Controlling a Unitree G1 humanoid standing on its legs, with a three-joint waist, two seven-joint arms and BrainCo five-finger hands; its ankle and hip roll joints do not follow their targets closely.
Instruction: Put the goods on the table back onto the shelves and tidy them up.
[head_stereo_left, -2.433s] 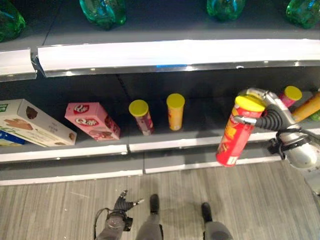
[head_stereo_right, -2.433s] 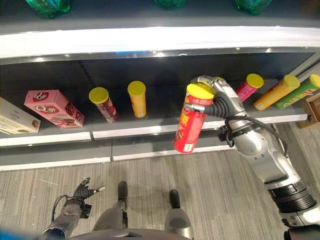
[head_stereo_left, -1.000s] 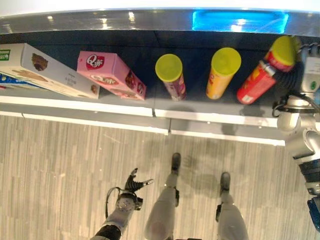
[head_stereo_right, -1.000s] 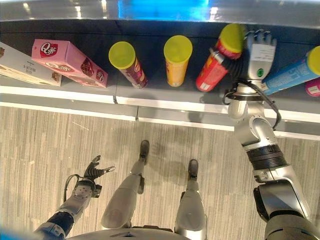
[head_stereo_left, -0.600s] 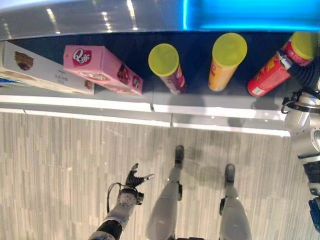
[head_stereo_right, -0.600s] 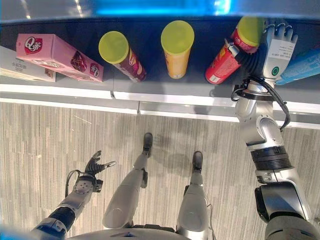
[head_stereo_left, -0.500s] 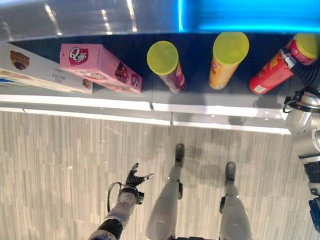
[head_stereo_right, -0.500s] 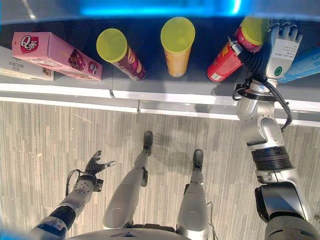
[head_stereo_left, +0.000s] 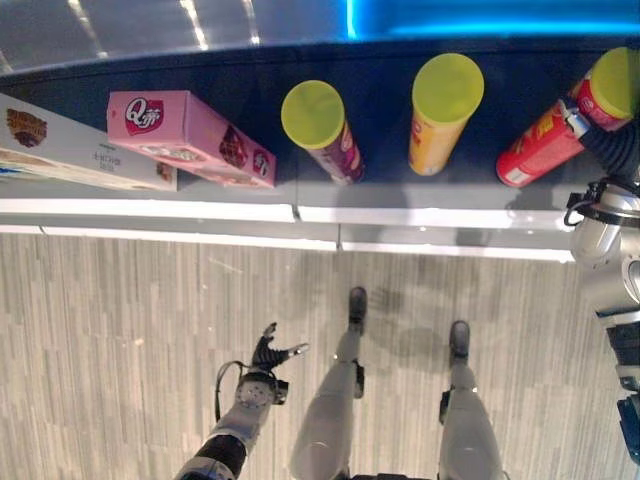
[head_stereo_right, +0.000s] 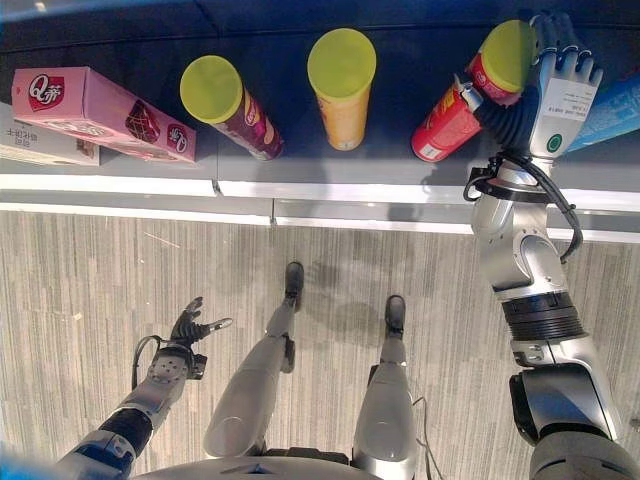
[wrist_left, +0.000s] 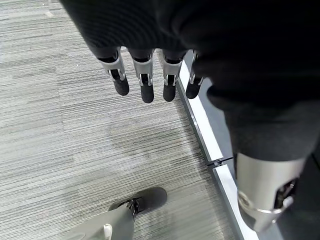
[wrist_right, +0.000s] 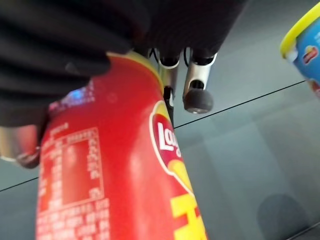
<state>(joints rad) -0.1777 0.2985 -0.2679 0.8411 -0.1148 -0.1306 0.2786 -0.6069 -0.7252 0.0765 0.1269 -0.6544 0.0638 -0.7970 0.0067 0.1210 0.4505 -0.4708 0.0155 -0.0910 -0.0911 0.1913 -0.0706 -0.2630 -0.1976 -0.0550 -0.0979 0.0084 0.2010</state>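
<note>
Right hand (head_stereo_right: 556, 75): fingers curled round the red cylindrical crisp can with yellow lid (head_stereo_right: 468, 92), setting it tilted onto the dark shelf (head_stereo_right: 390, 165).
Orange-yellow crisp can (head_stereo_right: 342, 88): just left of red can; row neighbour.
Left hand (head_stereo_left: 267, 355): fingers loosely spread, empty, idle, well below shelf.

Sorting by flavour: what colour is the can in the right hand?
Red can with a yellow lid, clearest in the right eye view.

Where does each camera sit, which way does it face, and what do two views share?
Left eye view: on the head, looking down at the shelf, red can and left hand.
Right eye view: beside it, same scene, right hand round the red can.
Left wrist view: along open fingers toward the floor.
Right wrist view: along the hand, red can close up.
Both eye views share the pink box.
</note>
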